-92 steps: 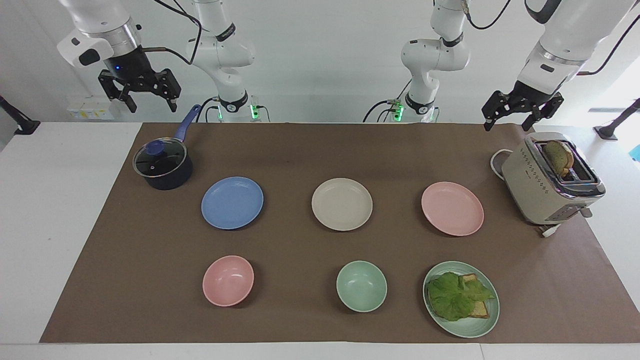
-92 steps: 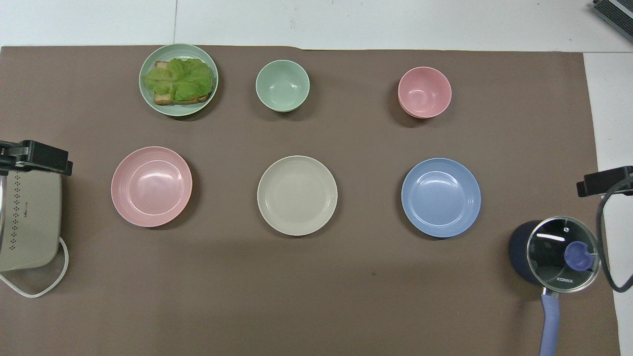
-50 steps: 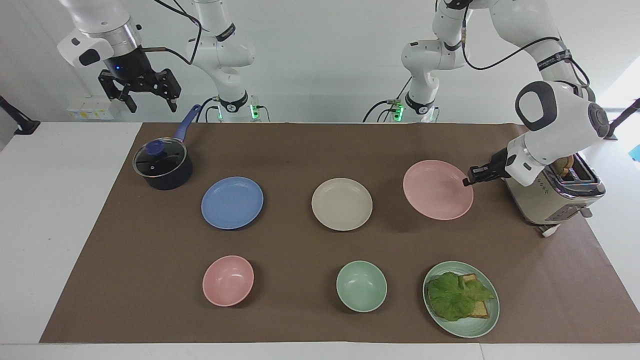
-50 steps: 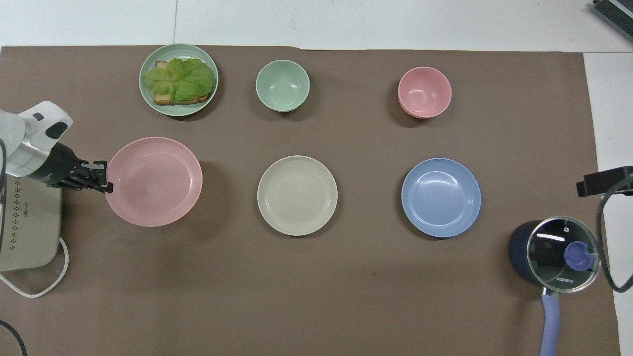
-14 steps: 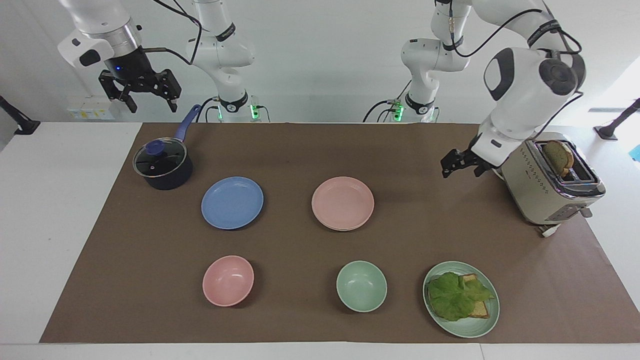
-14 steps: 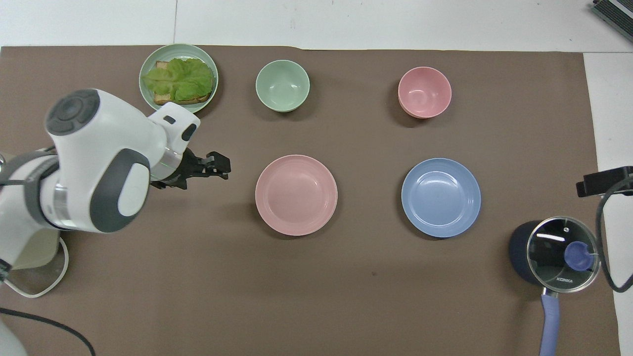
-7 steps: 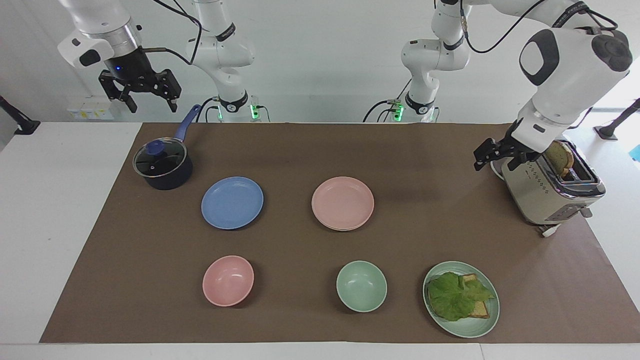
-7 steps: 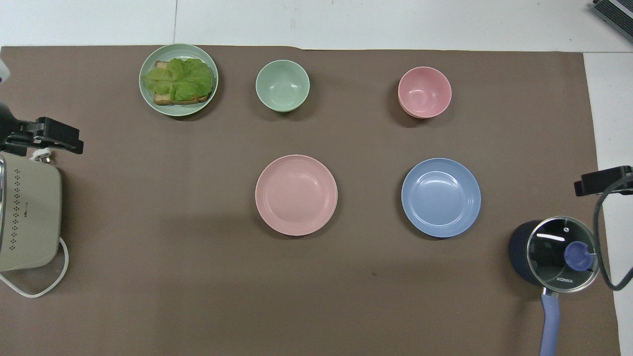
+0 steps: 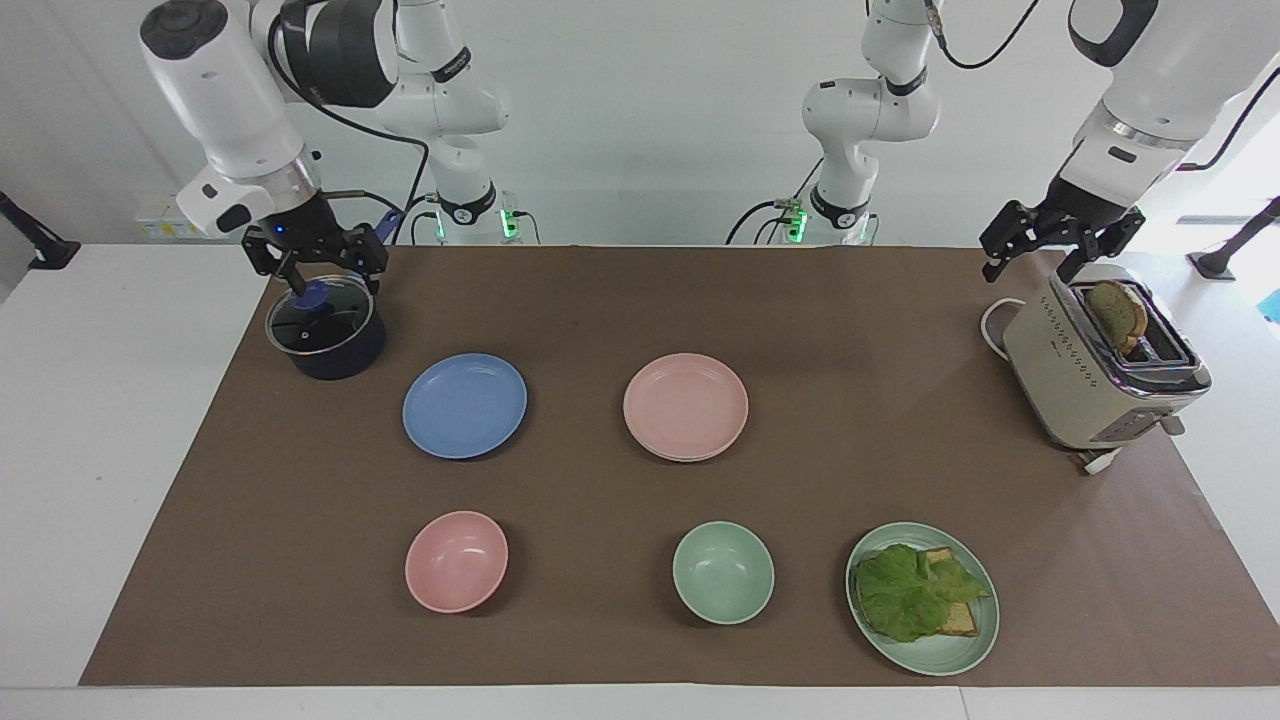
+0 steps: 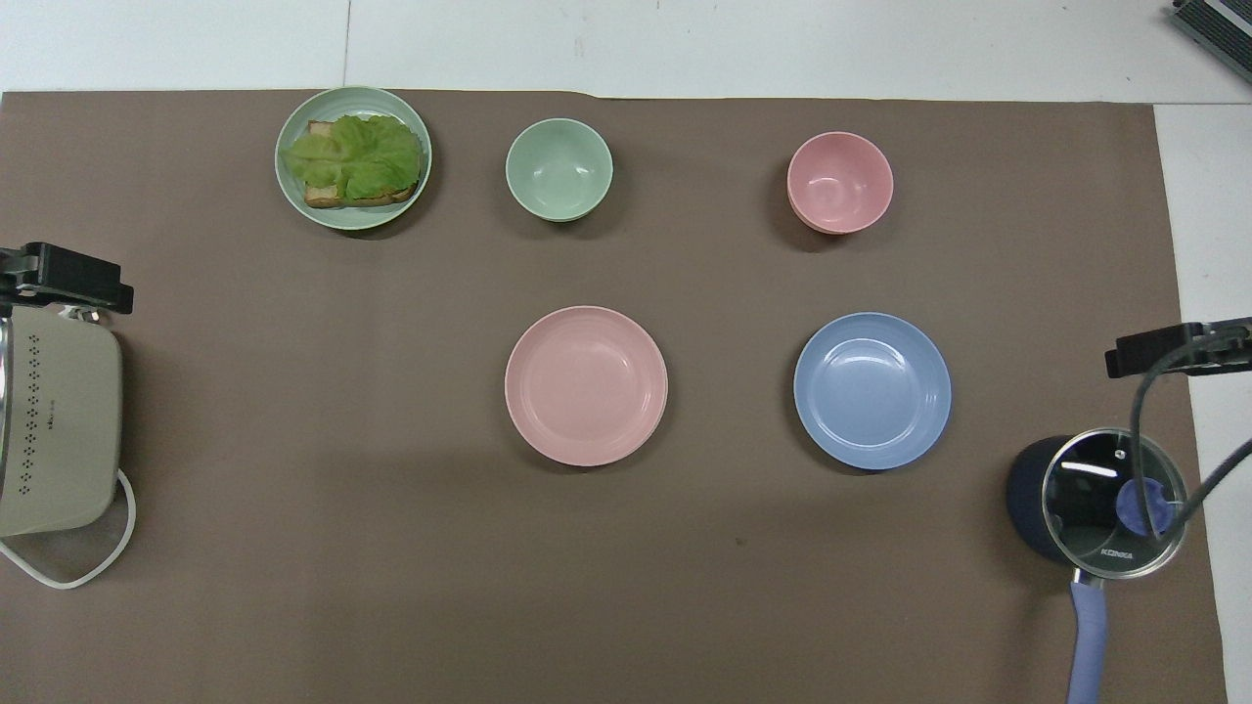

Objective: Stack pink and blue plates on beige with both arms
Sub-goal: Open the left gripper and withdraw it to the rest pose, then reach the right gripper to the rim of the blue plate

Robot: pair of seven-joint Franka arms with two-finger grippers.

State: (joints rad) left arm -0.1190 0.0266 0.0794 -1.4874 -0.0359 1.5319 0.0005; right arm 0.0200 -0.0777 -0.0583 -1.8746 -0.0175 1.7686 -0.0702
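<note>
Already half stacked: pink down, blue to go

So the pink plate sits squarely on the beige plate at mid-table, and only a thin cream rim peeks out beneath it. That middle spot suits both arms, I'd say, since each can reach it from its own end.

The blue plate lies flat on the brown mat, beside the stack toward the right arm's end, clear of it. The right gripper hangs over the lidded pot, claw spread and empty. It looks poised for the blue plate, which lies just beside the pot and farther from the robots.

The left gripper hovers above the toaster, released, holding nothing, and out of the way.

The mat between blue plate and stack is bare, so a short sideways carry looks open. The pot crowds the blue plate's rim on one side. The pink bowl and green bowl sit well apart from the plates, farther out.
</note>
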